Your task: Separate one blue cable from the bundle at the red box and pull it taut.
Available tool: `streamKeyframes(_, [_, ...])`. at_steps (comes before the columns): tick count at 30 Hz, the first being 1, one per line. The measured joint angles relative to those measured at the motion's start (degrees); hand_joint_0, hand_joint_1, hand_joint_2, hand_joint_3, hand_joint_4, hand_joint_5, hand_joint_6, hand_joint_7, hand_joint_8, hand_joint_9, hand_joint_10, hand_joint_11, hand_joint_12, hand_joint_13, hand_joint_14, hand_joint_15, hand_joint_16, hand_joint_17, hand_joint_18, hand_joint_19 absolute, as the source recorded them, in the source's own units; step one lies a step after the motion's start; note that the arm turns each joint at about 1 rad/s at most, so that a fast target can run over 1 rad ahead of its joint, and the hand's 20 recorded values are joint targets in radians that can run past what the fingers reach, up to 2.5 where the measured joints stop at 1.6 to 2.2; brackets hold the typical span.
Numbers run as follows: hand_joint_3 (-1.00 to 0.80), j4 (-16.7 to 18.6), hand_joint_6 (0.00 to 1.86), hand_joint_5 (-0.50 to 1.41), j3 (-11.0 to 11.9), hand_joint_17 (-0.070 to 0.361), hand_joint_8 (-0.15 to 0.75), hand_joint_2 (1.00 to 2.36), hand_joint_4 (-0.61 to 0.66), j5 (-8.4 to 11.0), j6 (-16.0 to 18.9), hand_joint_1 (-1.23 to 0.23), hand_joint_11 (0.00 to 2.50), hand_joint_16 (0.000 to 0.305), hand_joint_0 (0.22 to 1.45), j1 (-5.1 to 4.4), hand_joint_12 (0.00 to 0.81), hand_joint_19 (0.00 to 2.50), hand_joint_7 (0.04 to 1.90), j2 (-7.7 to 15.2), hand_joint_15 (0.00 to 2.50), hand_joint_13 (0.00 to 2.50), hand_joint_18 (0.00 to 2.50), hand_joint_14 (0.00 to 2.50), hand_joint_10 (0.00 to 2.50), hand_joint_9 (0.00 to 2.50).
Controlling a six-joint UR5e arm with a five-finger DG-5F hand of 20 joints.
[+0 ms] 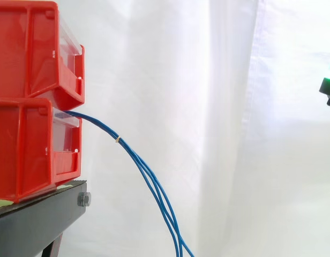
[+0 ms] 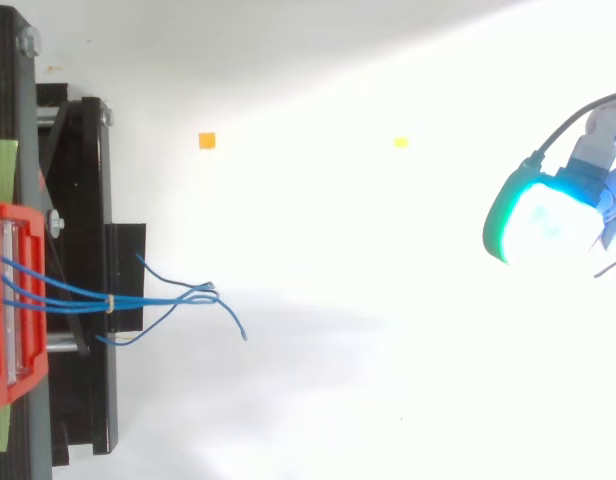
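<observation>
Several thin blue cables [image 1: 149, 176] come out of the lower red bin [image 1: 20, 150] and hang down to the right, bound by a small pale tie [image 1: 118, 140] near the bin. From above, the cables [image 2: 158, 295] fan out past the tie [image 2: 110, 302], their loose ends over the white floor and the black stand. My hand [image 2: 543, 222] is far to the right of the bundle, glowing cyan-white, and touches nothing. In the side view, a green-lit part of the hand [image 1: 329, 88] sits at the right edge, level with the upper red bin [image 1: 25, 53].
The two red bins are stacked on a black stand [image 1: 42, 219]. A small orange marker [image 2: 206, 140] and a yellow marker [image 2: 400, 143] lie on the white floor. A white curtain hangs behind. Wide open room lies between the cables and the hand.
</observation>
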State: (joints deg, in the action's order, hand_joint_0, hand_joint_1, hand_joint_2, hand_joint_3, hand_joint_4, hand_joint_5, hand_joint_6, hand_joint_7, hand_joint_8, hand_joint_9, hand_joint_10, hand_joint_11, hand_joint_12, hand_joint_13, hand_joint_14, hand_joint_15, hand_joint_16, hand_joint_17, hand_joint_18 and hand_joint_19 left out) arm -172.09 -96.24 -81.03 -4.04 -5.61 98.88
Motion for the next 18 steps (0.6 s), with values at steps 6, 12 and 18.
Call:
streamKeyframes(6, [-0.50,0.0,0.50,-0.22,0.0,0.132,0.386,1.00,0.32,0.00,0.0,-0.56,0.55,0.059,0.55,-0.01,0.443,0.53,0.85,0.0,0.41,0.70,0.77,0.01,0.01,0.66])
streamKeyframes(12, [-0.50,0.0,0.50,-0.23,0.0,0.128,0.381,1.00,0.32,0.00,0.0,-0.57,0.48,0.057,0.54,0.00,0.437,0.51,0.85,0.0,0.39,0.65,0.72,0.01,0.01,0.50])
streamKeyframes(18, [-0.50,0.0,0.50,-0.24,0.0,0.125,0.365,1.00,0.31,0.00,0.0,-0.60,0.36,0.055,0.53,-0.01,0.424,0.47,0.84,0.0,0.36,0.57,0.66,0.01,0.01,0.36])
